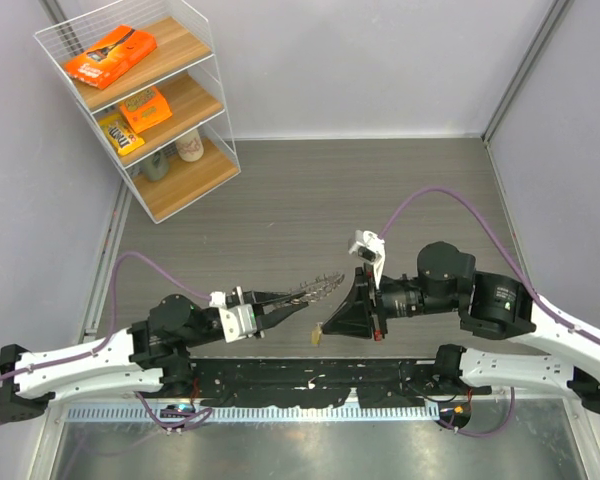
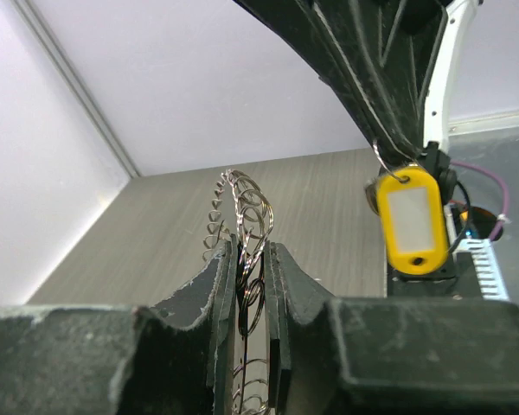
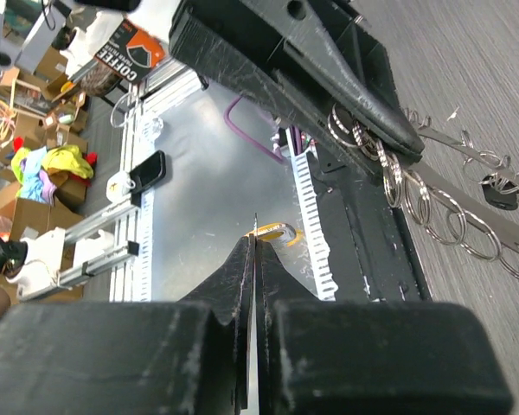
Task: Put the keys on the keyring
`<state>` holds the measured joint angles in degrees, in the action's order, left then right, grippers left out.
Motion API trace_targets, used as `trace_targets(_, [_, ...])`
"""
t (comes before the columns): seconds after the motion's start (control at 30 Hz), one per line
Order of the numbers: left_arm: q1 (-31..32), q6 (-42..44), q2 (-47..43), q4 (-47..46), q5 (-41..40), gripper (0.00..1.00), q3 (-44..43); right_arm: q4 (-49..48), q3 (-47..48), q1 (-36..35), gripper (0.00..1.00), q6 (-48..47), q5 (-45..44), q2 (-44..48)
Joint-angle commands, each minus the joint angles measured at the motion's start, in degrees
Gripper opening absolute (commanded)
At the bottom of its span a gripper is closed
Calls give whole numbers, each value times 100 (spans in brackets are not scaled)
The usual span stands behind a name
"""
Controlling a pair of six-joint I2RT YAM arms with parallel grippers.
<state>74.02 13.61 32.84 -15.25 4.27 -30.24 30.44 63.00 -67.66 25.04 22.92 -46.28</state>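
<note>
Grips stiff keyring (image 2: 246, 197) of silvery wire loops in left tool (image 2: 252, 259), above grey wood-grain surface (image 1: 380, 190). Pinches thin wire (barely visible) of glossy yellow tag (image 2: 408, 220) in closed right tool (image 3: 253, 251).

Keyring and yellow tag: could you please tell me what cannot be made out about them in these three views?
Top external: the yellow tag is too small and partly under the right gripper; how it is held is unclear.
Right wrist: the shut fingers hide all but a sliver of the tag.
Left wrist: the keyring runs between the fingers of the left gripper and off the bottom edge.
</note>
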Motion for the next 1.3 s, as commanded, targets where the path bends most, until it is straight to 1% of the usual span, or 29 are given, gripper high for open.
trace_targets(0.0, [7,800,-67,-1050,65,0,123,-214,379,-98,6,484,-682,-100])
trace_targets(0.2, [25,1196,3,-1323,267,0,211,-47,643,-116,5,695,-1166,-285])
trace_targets(0.3, [51,1311,47,-1568,337,0,290,50,748,-116,5,774,-1316,-373])
trace_targets(0.5, [148,1478,100,-1754,337,0,396,156,889,-116,6,854,-1579,-496])
trace_targets(0.87, [209,1663,56,-1973,241,0,475,375,968,-160,5,906,-1712,-628])
trace_targets(1.27, [253,1751,100,-2000,206,0,493,252,1082,-265,6,986,-1659,-821])
